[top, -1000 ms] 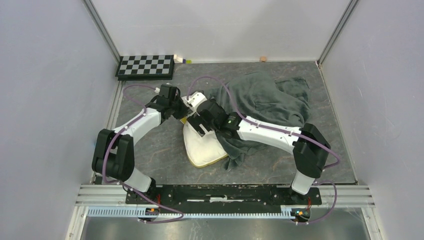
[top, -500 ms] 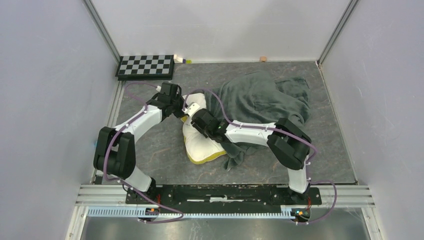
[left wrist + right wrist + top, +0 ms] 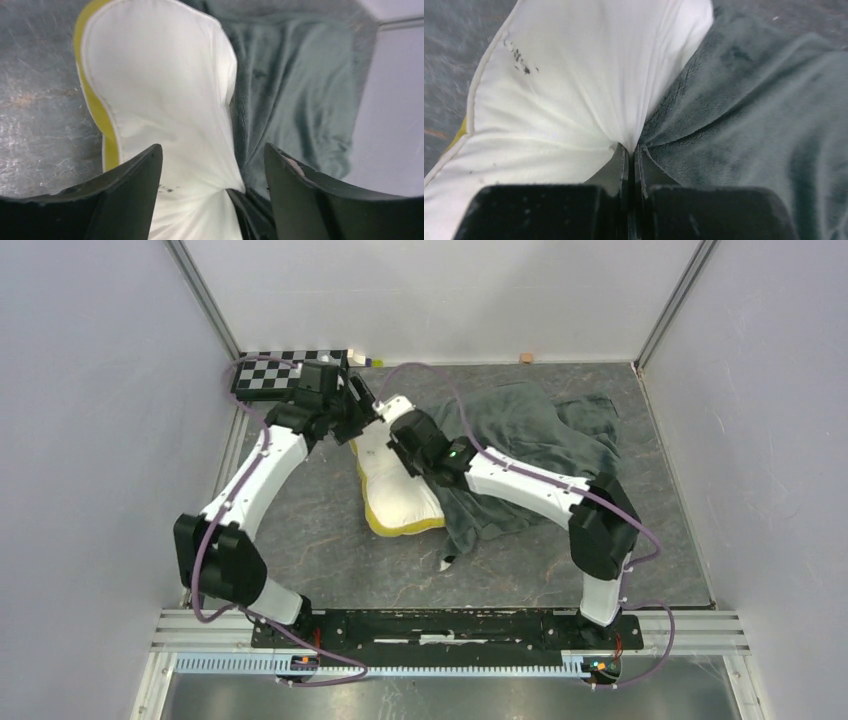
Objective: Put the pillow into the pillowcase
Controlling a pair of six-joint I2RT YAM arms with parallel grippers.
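Observation:
The cream-white pillow [image 3: 400, 490] lies mid-table, its yellow band [image 3: 405, 528] along the near end. The dark grey-green plush pillowcase [image 3: 530, 430] is spread crumpled to its right, touching it. My right gripper [image 3: 402, 428] is at the pillow's far right edge. In the right wrist view it is shut [image 3: 630, 149] on a pinch of white pillow [image 3: 574, 90] fabric, with the pillowcase [image 3: 764, 110] plush against its right finger. My left gripper [image 3: 366, 412] hangs open [image 3: 212, 167] over the pillow's [image 3: 160, 75] far end, holding nothing. The pillowcase [image 3: 295, 85] lies to the right.
A checkerboard [image 3: 290, 370] lies at the back left corner, partly under my left arm. A small object [image 3: 362, 360] and a small block [image 3: 525, 358] sit by the back wall. A striped corner of the pillowcase [image 3: 445, 562] pokes out near the front.
My left gripper let go of the pillow, opened and drew back toward the far left. My right gripper shut on the pillow's edge, and the pillow moved toward the back.

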